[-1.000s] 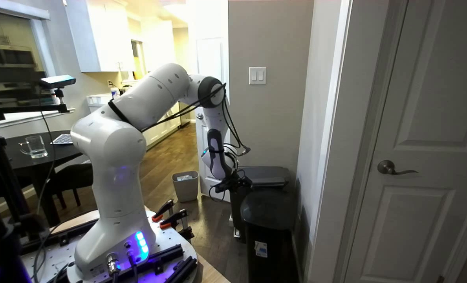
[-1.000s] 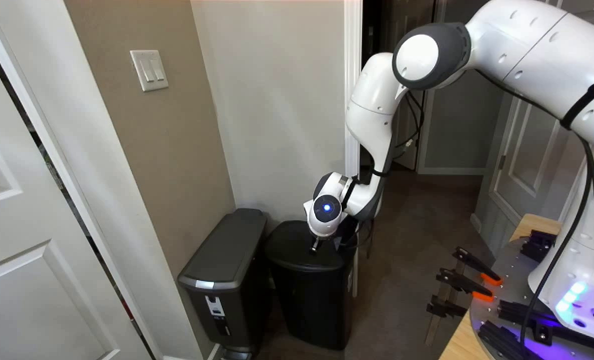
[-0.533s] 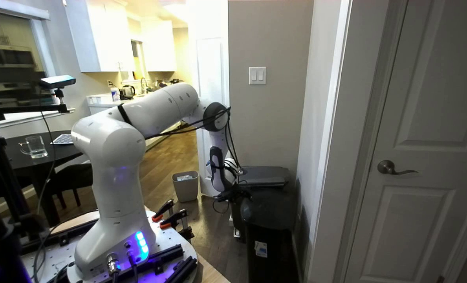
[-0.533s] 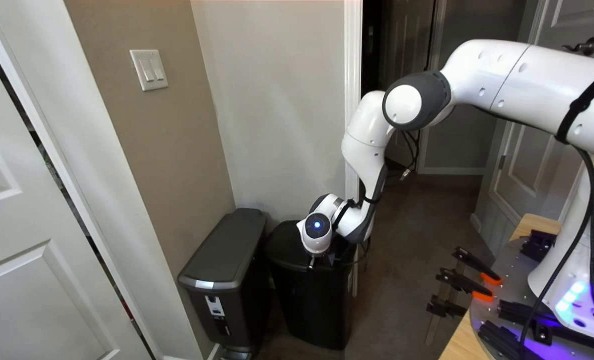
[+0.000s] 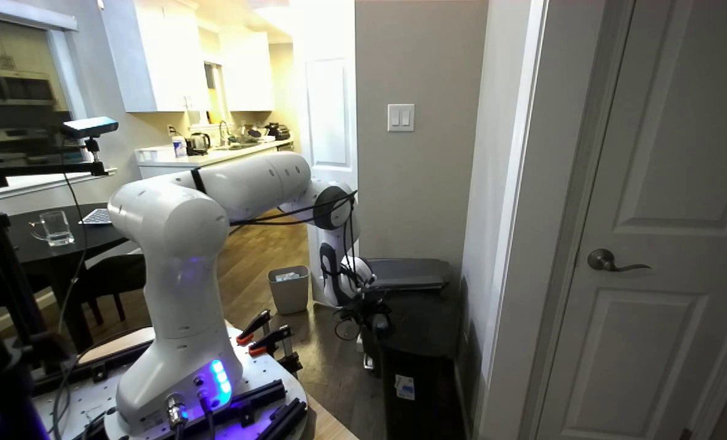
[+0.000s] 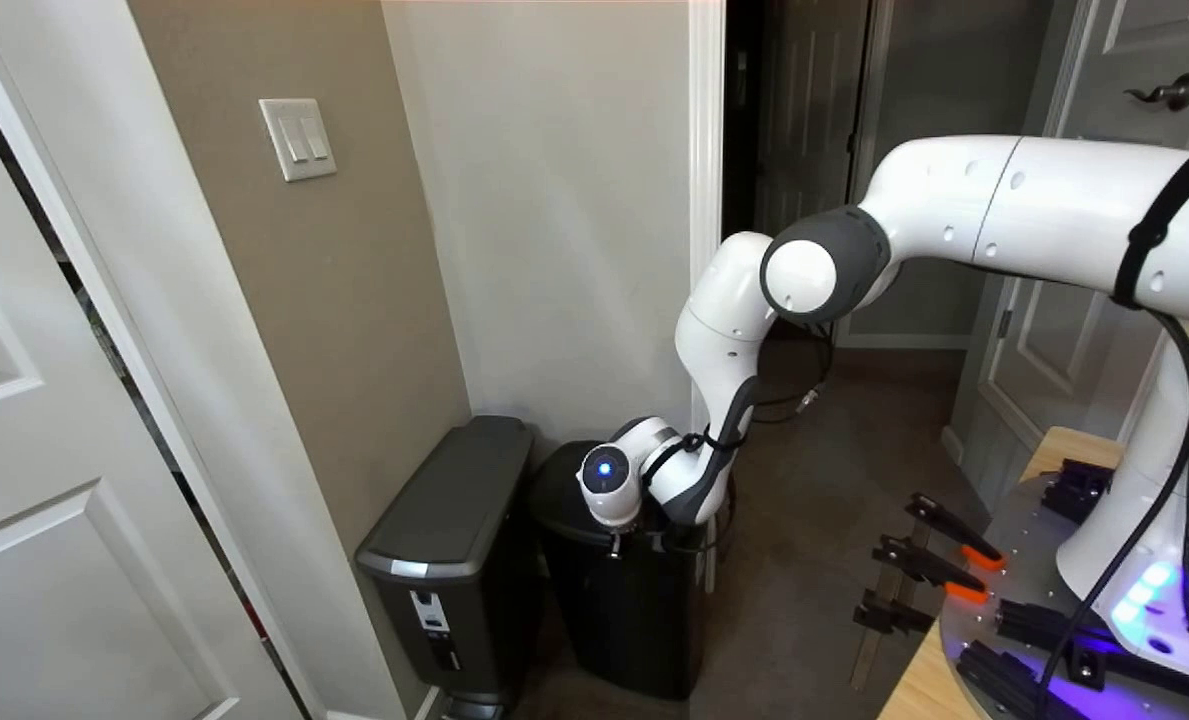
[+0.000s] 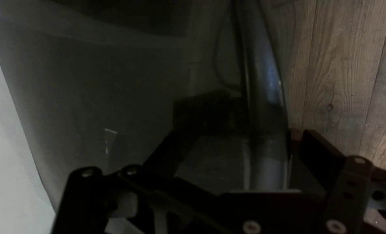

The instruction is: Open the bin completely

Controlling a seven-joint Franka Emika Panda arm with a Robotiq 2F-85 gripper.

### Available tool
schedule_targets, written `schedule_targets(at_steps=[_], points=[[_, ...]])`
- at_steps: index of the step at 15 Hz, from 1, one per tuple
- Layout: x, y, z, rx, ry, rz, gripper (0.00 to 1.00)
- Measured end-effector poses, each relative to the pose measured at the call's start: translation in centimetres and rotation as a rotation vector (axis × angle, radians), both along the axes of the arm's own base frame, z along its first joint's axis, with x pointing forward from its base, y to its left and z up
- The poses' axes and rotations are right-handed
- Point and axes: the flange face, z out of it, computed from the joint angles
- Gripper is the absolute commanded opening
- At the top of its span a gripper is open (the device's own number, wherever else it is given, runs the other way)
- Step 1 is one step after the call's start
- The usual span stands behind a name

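The bin point(image 6: 619, 610) is tall and black, and stands upright beside a door frame. It also shows in an exterior view point(image 5: 424, 391), with a white label on its side. Its flat lid point(image 6: 559, 490) looks down and shut. In the wrist view the dark lid point(image 7: 66, 97) fills the left, and its shiny rounded edge point(image 7: 267, 97) runs down between the fingers. My gripper point(image 7: 244, 143) is open, one finger over the lid side, one beyond the edge. In both exterior views the gripper point(image 5: 372, 318) is at the lid's edge; its fingers are mostly hidden. Contact cannot be told.
A dark grey step bin point(image 6: 444, 510) stands close beside the black bin, against the wall. A small grey wastebasket point(image 5: 290, 290) is on the floor. Clamps point(image 6: 919, 570) stick out from the robot's table. A white wall point(image 5: 498, 183) rises close behind the bin.
The arm has come down, its elbow clearly lower. The gripper has moved down to the lid's edge, and the wrist has shifted left in an exterior view. The lid has not visibly risen.
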Motion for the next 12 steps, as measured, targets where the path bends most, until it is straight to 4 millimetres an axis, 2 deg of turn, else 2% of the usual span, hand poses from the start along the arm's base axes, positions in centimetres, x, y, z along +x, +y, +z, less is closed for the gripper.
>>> schedule_targets(at_steps=[8,12], points=[[1.1,1.5,0.2,-0.148,0.019,-0.009,1.00],[1.8,1.8,1.7,-0.145,-0.005,-0.016,1.00]])
